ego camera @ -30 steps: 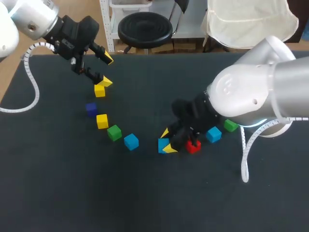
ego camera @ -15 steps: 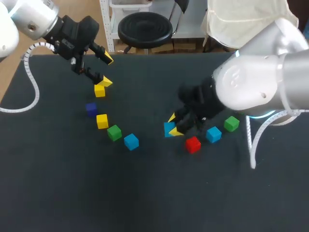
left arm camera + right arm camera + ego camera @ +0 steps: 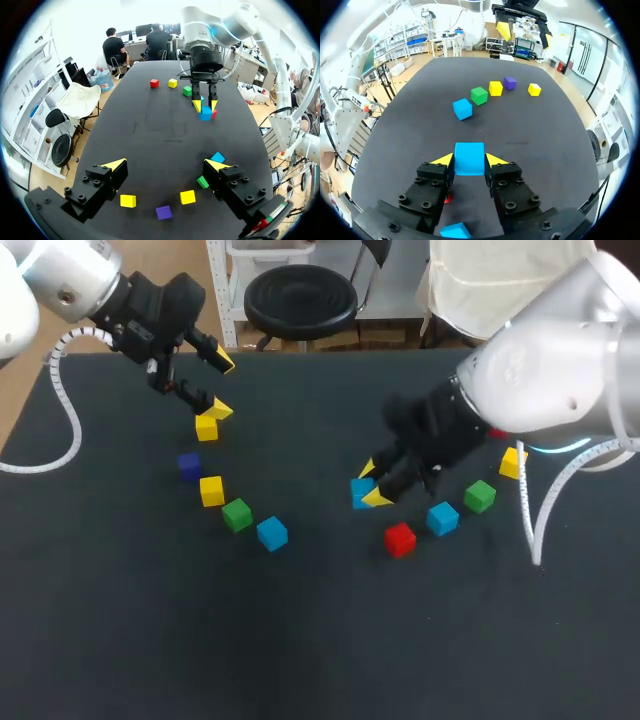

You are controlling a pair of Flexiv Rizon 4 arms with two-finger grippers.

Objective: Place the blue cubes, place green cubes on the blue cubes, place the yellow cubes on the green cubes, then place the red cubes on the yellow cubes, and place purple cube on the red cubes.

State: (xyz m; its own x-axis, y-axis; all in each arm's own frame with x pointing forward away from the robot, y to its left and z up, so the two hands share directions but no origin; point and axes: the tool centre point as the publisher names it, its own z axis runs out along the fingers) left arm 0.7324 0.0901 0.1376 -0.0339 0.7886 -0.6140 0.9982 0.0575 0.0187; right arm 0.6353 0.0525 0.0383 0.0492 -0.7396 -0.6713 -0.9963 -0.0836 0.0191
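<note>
My right gripper (image 3: 371, 485) is shut on a blue cube (image 3: 361, 493), lifted a little off the black table near its middle; in the right wrist view the blue cube (image 3: 469, 158) fills the gap between both yellow tips. Under and beside that arm lie a red cube (image 3: 399, 539), another blue cube (image 3: 442, 518), a green cube (image 3: 479, 496) and a yellow cube (image 3: 513, 462). My left gripper (image 3: 220, 386) hangs open at the far left, over a yellow cube (image 3: 206, 427). Below it runs a row: purple cube (image 3: 189, 465), yellow cube (image 3: 211, 490), green cube (image 3: 237, 514), blue cube (image 3: 271, 532).
The table (image 3: 150, 640) is a black mat with its near half bare. In the left wrist view the left gripper (image 3: 165, 165) stands wide open above the row, and a second red cube (image 3: 154, 83) lies at the far side past my right arm.
My right gripper has closed on the blue cube, lifted it from beside the red cube and carried it up and away from the near edge. The left arm has stayed still.
</note>
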